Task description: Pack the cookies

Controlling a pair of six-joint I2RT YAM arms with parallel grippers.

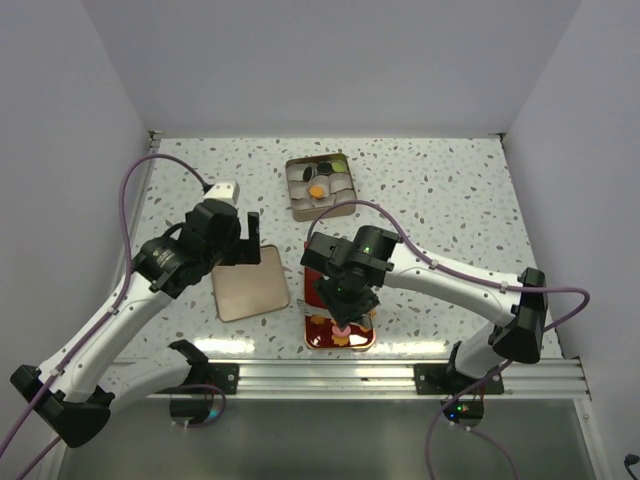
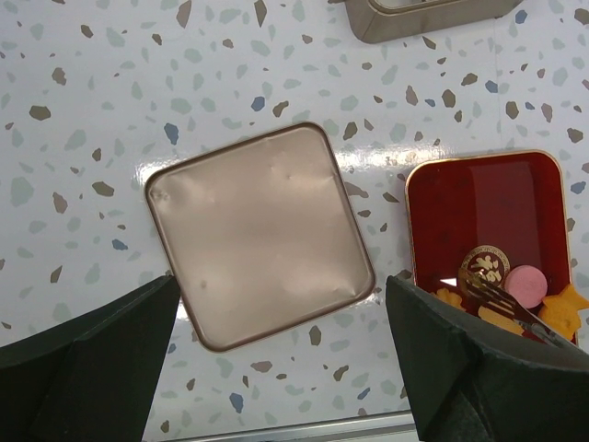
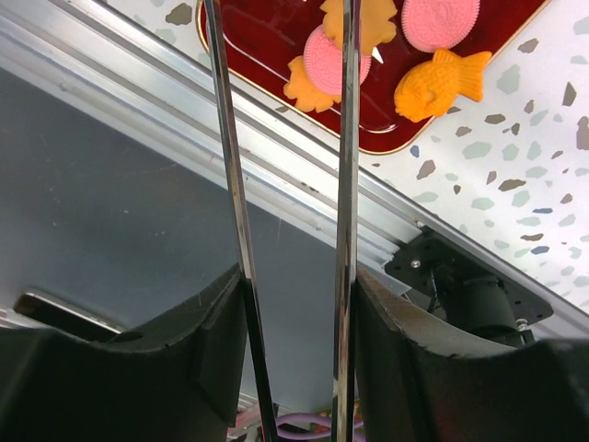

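From above, the left gripper (image 1: 238, 238) is seen spread wide over the square lid (image 1: 250, 283), well apart from the cookies (image 1: 340, 330) in the red tray (image 1: 318, 340). The right gripper (image 1: 345, 312) is held directly over them. More cookies are lodged in the open tin (image 1: 292, 185) farther back.

In the left wrist view, cookies (image 2: 526, 281) are gathered at the tray's (image 2: 479, 198) near end, just beside the right finger (image 2: 479, 368), and are crossed by the tongs (image 2: 502, 296).

In the right wrist view, the tongs (image 3: 348, 184) are clamped between the fingers (image 3: 405, 341). Their blades are kept apart, and their tips reach the pink and orange cookies (image 3: 336, 60).
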